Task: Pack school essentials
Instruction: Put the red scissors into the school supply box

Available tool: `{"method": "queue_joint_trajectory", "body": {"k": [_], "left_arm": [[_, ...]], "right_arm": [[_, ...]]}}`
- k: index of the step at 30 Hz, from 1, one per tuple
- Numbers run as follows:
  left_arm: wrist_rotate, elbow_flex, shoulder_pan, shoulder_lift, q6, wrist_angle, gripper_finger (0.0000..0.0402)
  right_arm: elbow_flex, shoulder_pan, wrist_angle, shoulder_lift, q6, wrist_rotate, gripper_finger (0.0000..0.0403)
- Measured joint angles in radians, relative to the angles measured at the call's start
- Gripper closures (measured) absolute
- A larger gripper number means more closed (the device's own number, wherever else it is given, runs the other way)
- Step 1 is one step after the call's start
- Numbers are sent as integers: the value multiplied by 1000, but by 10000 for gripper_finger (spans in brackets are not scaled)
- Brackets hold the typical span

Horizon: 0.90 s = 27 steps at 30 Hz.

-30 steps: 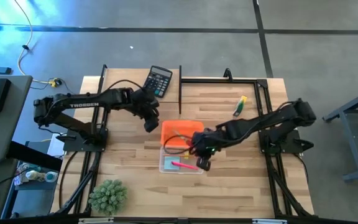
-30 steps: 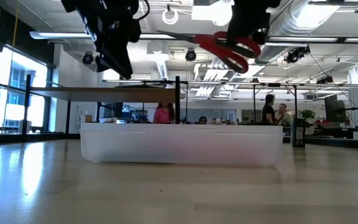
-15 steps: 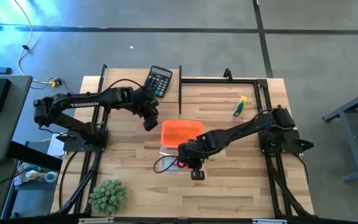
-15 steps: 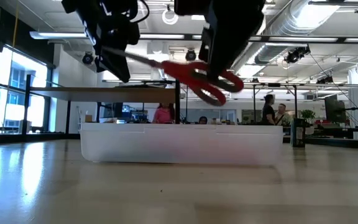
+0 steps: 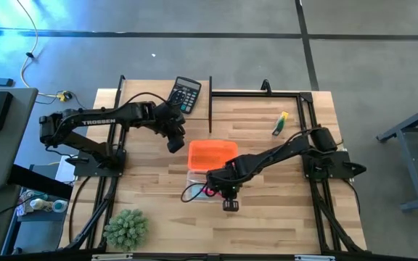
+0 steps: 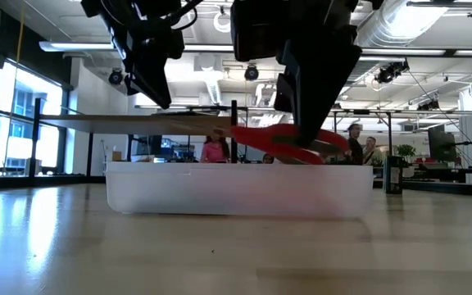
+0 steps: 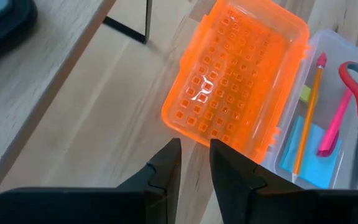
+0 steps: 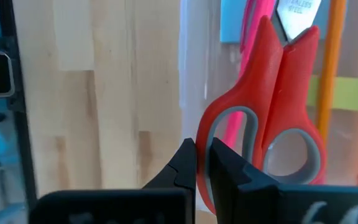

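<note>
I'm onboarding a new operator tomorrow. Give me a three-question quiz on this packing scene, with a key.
1. True or false: the right gripper is shut on the scissors.
2. Which item lies outside the clear box? A) pink pen B) orange pencil C) blue note pad D) calculator
3. Fill in: the box's open lid is coloured ____.

Key: 1 true, it grips one handle loop over the box. 2 D, it sits at the table's far edge, near the left gripper. 3 orange.
</note>
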Motion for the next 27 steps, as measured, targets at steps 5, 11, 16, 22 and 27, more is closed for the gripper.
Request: {"method": "queue_joint_trajectory", "body": {"k": [5, 11, 16, 22, 27], "left_arm": [[0, 0, 0, 0, 0, 1, 328], [0, 0, 0, 1, 0, 1, 328], [18, 0, 0, 1, 0, 1, 328], [26, 0, 0, 1, 0, 1, 328], [26, 0, 0, 1, 0, 1, 328]], "right_arm": [[0, 0, 6, 3, 69, -43, 396], [-1, -8, 15, 8, 137, -53, 391], [-3, -12, 35, 13, 160, -53, 384], [-3, -12, 32, 15, 165, -49, 381], [-3, -15, 31, 16, 166, -18, 348]]}}
